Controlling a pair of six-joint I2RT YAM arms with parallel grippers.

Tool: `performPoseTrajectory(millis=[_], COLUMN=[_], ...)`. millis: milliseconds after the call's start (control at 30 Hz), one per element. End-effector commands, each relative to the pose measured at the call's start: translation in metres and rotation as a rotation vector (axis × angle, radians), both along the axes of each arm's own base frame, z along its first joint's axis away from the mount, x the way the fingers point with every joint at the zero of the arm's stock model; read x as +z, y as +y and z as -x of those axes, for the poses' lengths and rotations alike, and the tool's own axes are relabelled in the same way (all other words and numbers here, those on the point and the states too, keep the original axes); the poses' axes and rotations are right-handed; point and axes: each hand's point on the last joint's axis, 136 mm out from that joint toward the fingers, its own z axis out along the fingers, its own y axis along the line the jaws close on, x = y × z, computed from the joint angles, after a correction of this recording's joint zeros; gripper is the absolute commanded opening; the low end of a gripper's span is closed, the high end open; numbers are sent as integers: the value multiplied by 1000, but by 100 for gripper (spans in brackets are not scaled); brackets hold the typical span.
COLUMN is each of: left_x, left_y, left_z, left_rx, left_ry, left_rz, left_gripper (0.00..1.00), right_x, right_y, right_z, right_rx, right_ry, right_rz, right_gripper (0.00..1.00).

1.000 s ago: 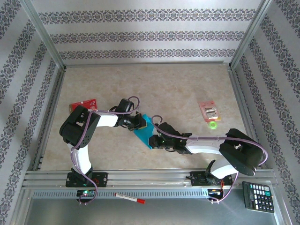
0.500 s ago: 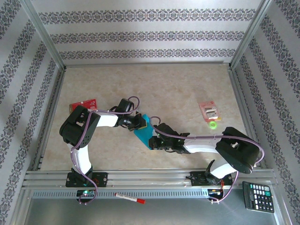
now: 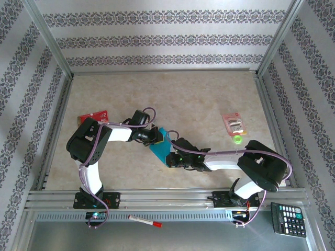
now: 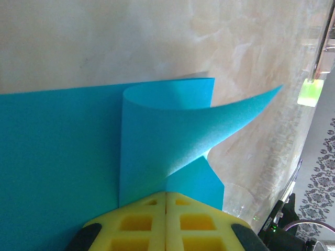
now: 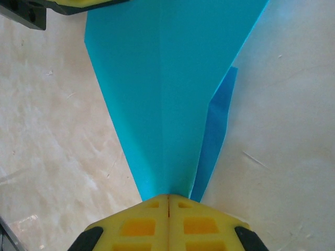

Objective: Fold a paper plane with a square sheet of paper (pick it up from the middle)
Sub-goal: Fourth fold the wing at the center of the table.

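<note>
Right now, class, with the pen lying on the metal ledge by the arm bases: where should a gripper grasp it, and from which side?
Probably mid-barrel, from straight above. The pen lies flat on the metal ledge, its length running nearly left to right, so jaws closing front to back would span its narrow width.

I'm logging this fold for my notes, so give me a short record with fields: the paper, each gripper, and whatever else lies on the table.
paper: teal paper, partly folded, one flap curling upward
left gripper: shut on the teal paper's far end
right gripper: shut on its narrow near tip
elsewhere: red-and-white card, packet, green ring
</note>
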Motion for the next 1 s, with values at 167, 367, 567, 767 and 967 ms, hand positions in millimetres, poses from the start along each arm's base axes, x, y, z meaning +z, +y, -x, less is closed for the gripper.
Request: performPoseTrajectory(millis=[167, 367, 567, 767, 967], left_x=[-25, -27, -27, -26, -26], left_y=[25, 25, 25, 25, 26], left_z=[12, 12, 13, 12, 12], left_rx=[31, 32, 31, 32, 33], left_ry=[67, 72, 70, 69, 70], left_rz=[-117, -120, -121, -119, -121], left_gripper=[7, 7, 7, 7, 7], right_x=[-10, 14, 31, 29, 13], right_y=[-15, -6, 3, 10, 6], right_z=[10, 2, 3, 7, 11], right_rx=[9, 10, 33, 63, 63], right_ry=[37, -4, -28, -24, 10], right_rz=[46, -8, -46, -43, -10], right_gripper=[5, 5, 6, 6, 5])
